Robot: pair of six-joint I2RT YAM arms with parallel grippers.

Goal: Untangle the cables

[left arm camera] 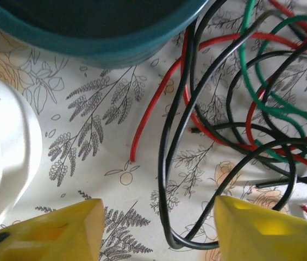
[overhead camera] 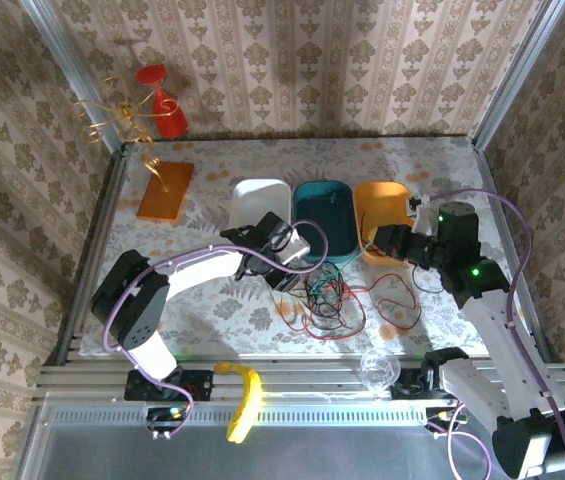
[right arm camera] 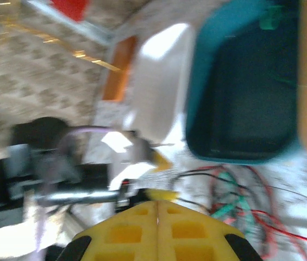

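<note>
The cables (overhead camera: 332,300) lie as a tangle of thin red, green and black wires on the flowered table in front of the trays. In the left wrist view, black loops (left arm camera: 169,136), a loose red end (left arm camera: 134,155) and green strands (left arm camera: 251,81) cross each other. My left gripper (overhead camera: 292,272) (left arm camera: 158,231) stands open at the tangle's left edge. A black loop lies on the table between its yellow fingers (left arm camera: 61,234), ungripped. My right gripper (overhead camera: 374,243) (right arm camera: 157,228) hovers shut by the orange tray, with a green wire from the tangle held in its tips. The right wrist view is blurred, with the cables (right arm camera: 235,201) below the teal tray.
Three trays stand in a row behind the tangle: white (overhead camera: 262,200), teal (overhead camera: 302,195), orange (overhead camera: 382,200). A flat orange plate (overhead camera: 165,190), a red object (overhead camera: 162,105) and gold ribbon (overhead camera: 112,110) are at back left. A yellow piece (overhead camera: 247,395) and clear plastic (overhead camera: 377,368) lie at the front rail.
</note>
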